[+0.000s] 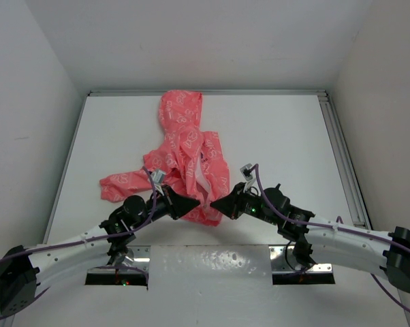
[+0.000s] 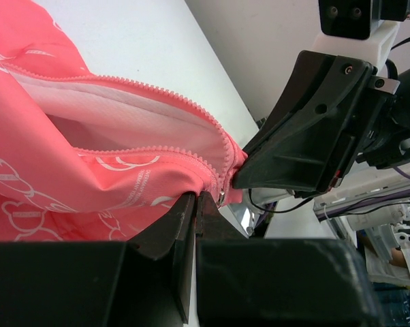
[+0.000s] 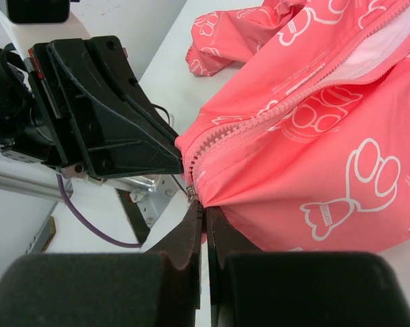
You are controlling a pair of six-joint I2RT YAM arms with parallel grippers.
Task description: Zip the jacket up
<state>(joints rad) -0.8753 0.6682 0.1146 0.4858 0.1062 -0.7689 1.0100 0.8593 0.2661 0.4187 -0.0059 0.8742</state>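
The coral-pink jacket lies mid-table, hood at the far end, one sleeve spread to the left. Its zipper is joined only at the bottom hem and open above, showing white lining. My left gripper is shut on the hem just beside the zipper's lower end; its tips show in the left wrist view. My right gripper faces it from the other side, shut on the hem. The small metal slider sits between the two grippers and also shows in the left wrist view.
The white table is walled at the back and both sides, with a metal rail along its right edge. Arm bases and purple cables lie at the near edge.
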